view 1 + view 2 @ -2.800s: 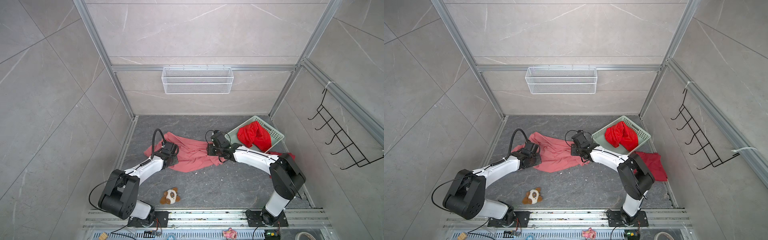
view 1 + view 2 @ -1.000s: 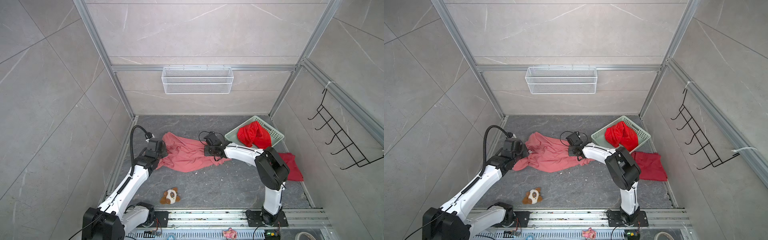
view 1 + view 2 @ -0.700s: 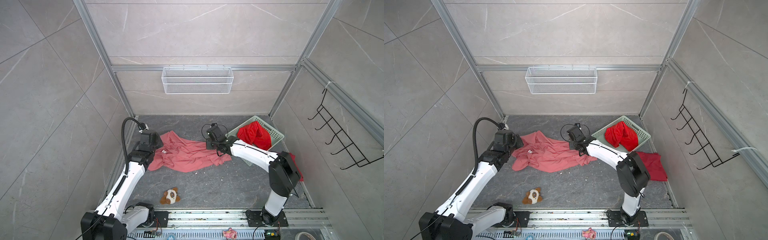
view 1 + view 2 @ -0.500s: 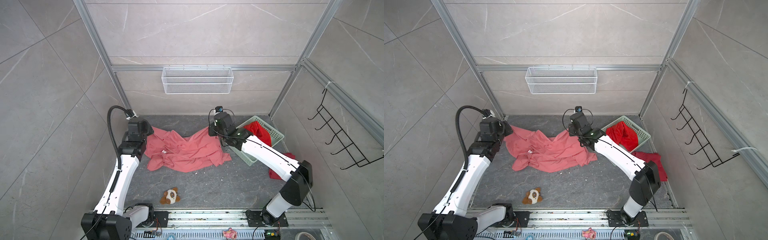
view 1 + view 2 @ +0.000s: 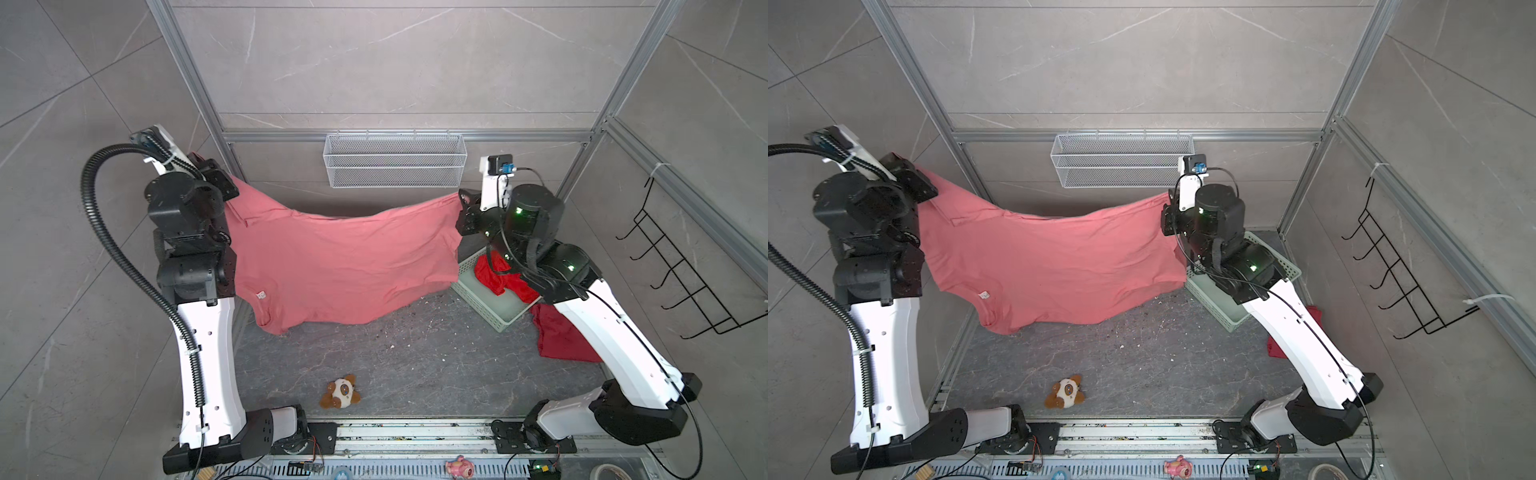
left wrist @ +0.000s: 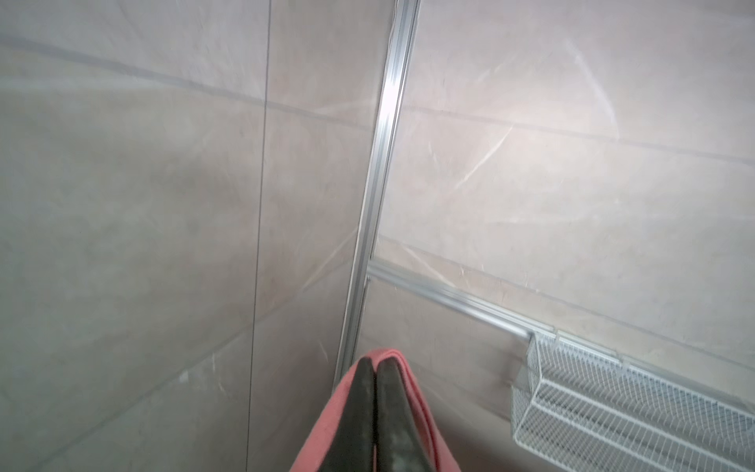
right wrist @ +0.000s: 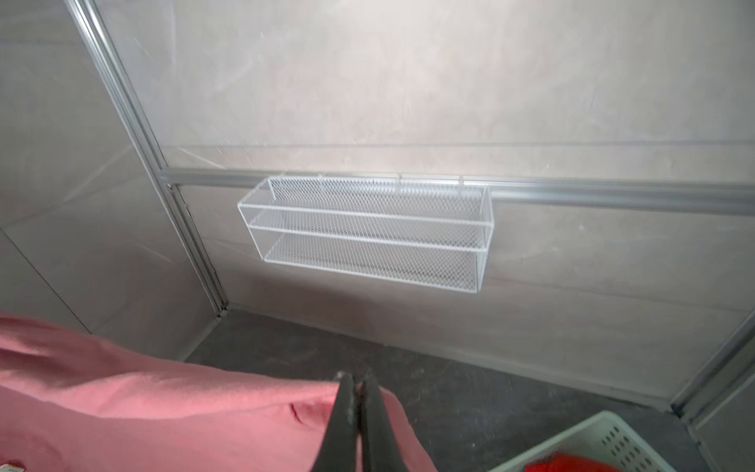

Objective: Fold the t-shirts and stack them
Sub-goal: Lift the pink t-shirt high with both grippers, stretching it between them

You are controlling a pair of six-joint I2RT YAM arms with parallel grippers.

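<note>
A salmon-pink t-shirt [image 5: 340,262] [image 5: 1050,266] with a small white neck label hangs spread in the air between both arms, its lower edge sagging toward the floor. My left gripper [image 5: 224,183] [image 5: 924,180] [image 6: 376,361] is shut on its upper left corner; cloth wraps both fingers. My right gripper [image 5: 461,203] [image 5: 1168,208] [image 7: 356,378] is shut on its upper right corner. A bright scarlet t-shirt [image 5: 500,278] [image 7: 568,464] lies crumpled in the green basket [image 5: 494,305] [image 5: 1219,301]. A dark crimson t-shirt [image 5: 559,336] [image 5: 1277,345] lies on the floor at the right, partly behind my right arm.
A small brown-and-white plush toy [image 5: 340,392] [image 5: 1065,392] lies on the grey floor near the front. A white wire shelf [image 5: 395,160] [image 5: 1121,160] [image 7: 367,233] hangs on the back wall. A black hook rack [image 5: 681,266] is on the right wall.
Both arms rose and spread apart, lifting the salmon-pink shirt from a crumpled heap on the floor into a stretched hanging sheet. Both grippers closed on it.
</note>
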